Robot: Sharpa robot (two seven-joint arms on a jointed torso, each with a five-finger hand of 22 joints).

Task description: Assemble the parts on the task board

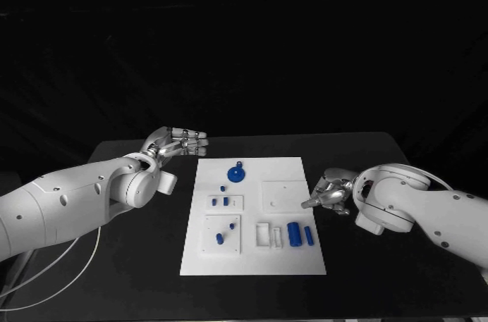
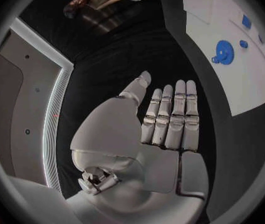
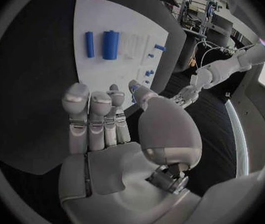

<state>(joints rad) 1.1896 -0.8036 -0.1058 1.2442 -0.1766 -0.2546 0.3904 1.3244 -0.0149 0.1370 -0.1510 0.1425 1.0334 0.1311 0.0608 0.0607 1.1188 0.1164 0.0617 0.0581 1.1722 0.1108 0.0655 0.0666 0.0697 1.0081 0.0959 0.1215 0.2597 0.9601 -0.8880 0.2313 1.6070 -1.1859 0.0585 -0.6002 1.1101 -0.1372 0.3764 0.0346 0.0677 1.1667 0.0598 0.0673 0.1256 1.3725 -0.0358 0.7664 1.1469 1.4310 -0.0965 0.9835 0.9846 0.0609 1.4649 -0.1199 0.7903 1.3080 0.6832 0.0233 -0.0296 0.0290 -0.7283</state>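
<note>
Centrally on the black table [image 1: 122, 280] lies the task board [image 1: 274, 262], a flat, matte white rectangular plate with shallow square recesses.

Parts on the board, head view:
- Blue gear-like disc with a small tab [image 1: 237, 173], at 12 o'clock on the board, lying flat.
- Large blue cylinder [image 1: 294, 234] and a thinner blue cylinder [image 1: 308, 235] just beside it, at about 4 o'clock, lying side by side.
- Small blue pegs [image 1: 218, 201] in a white block left of centre; more small blue pieces [image 1: 226, 231] on the square plate at 8 o'clock.

Left hand [image 1: 181, 143]: silver, smooth metal, off the board's 11 o'clock corner, over bare table. Its wrist view shows the fingers [image 2: 172, 117] straight and laid close together, thumb apart, palm empty. It holds nothing.

Right hand [image 1: 331, 192]: at 3 o'clock, just beside the board's right edge. Its fingers [image 3: 95, 117] are curled in and loosely grouped, nothing between them and the thumb; hand empty.
</note>
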